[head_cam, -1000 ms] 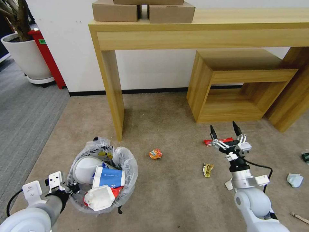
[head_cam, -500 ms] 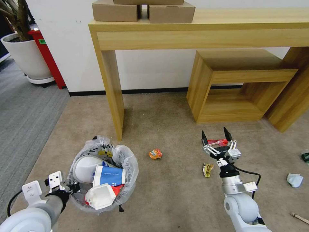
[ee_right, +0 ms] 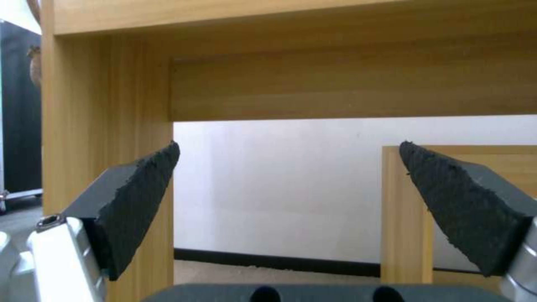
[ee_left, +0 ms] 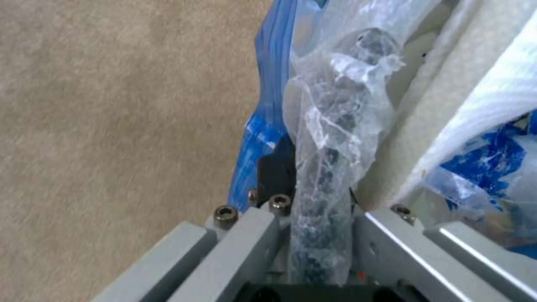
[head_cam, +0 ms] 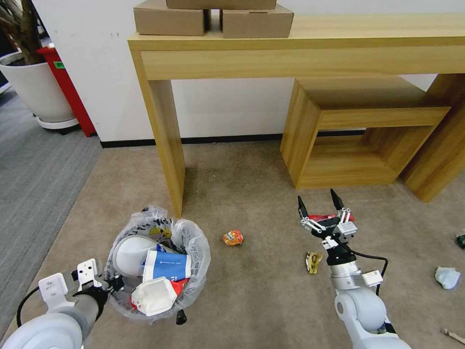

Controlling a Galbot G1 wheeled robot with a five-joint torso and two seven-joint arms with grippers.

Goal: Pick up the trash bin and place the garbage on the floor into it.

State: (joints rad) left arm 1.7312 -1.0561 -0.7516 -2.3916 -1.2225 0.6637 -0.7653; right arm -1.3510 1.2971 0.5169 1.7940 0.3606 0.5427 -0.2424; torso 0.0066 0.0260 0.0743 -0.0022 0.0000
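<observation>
The trash bin (head_cam: 193,252), lined with a crinkly plastic bag, holds a white slipper, a blue-white carton and crumpled paper. My left gripper (head_cam: 110,283) is shut on its near rim; in the left wrist view the bag-wrapped rim (ee_left: 330,159) runs between the closed jaws of my left gripper (ee_left: 316,209). My right gripper (head_cam: 317,199) hangs open over a red wrapper (head_cam: 315,217) on the beige floor (head_cam: 252,184). My right gripper (ee_right: 291,197) faces the wall under the table. An orange packet (head_cam: 233,237) and a yellow wrapper (head_cam: 313,261) lie between the two arms.
A wooden console table (head_cam: 164,145) and a low wooden shelf unit (head_cam: 310,145) stand against the wall ahead. Crumpled pale paper (head_cam: 445,277), a green item (head_cam: 460,239) and a wooden stick (head_cam: 453,332) lie at the far right. Grey striped carpet (head_cam: 34,165) begins on the left.
My right gripper has drawn back and to the left, staying open above the red wrapper. The camera has shifted a little. My left gripper keeps its hold on the bin.
</observation>
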